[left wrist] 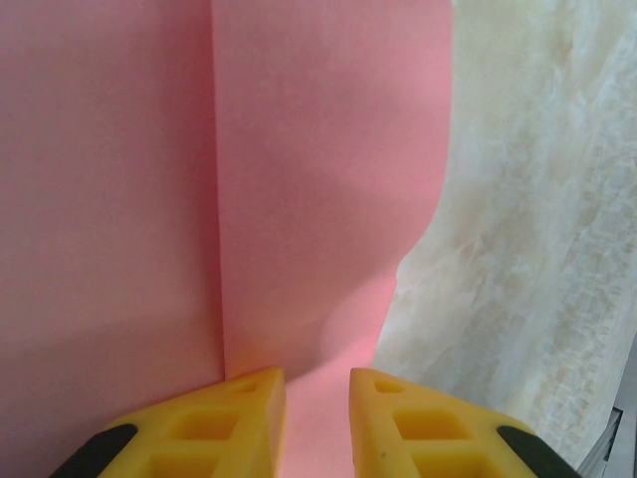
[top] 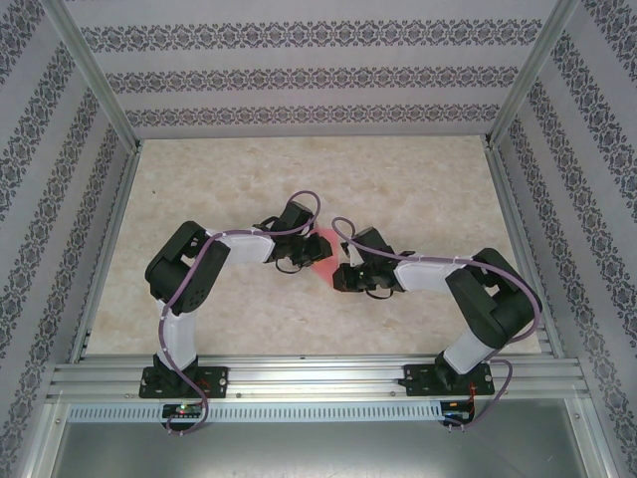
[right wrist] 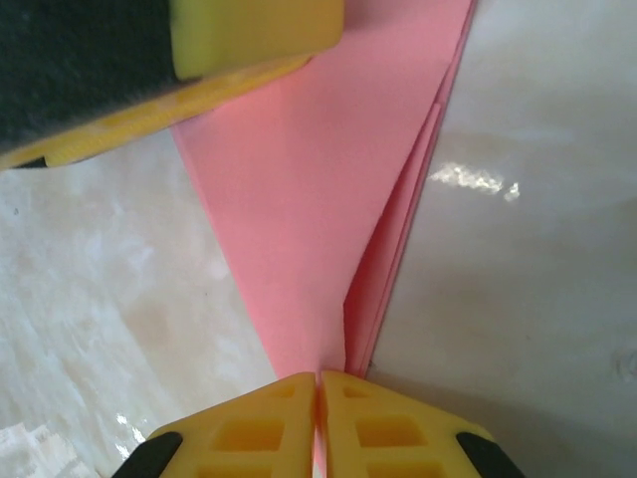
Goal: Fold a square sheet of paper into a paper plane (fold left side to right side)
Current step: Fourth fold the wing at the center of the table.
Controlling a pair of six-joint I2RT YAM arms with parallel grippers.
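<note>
With right gripper (right wrist: 318, 423) clamped shut, pins paper plane (right wrist: 309, 209) tip as anchor; holds left gripper (left wrist: 317, 418) parted over it, crease (left wrist: 217, 199) just ahead, likely to fold across

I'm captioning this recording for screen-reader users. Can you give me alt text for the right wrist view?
The right gripper is shut on the pointed tip of a folded pink paper over a pale marbled table. Another yellow finger with a black pad crosses the paper at top left.
</note>
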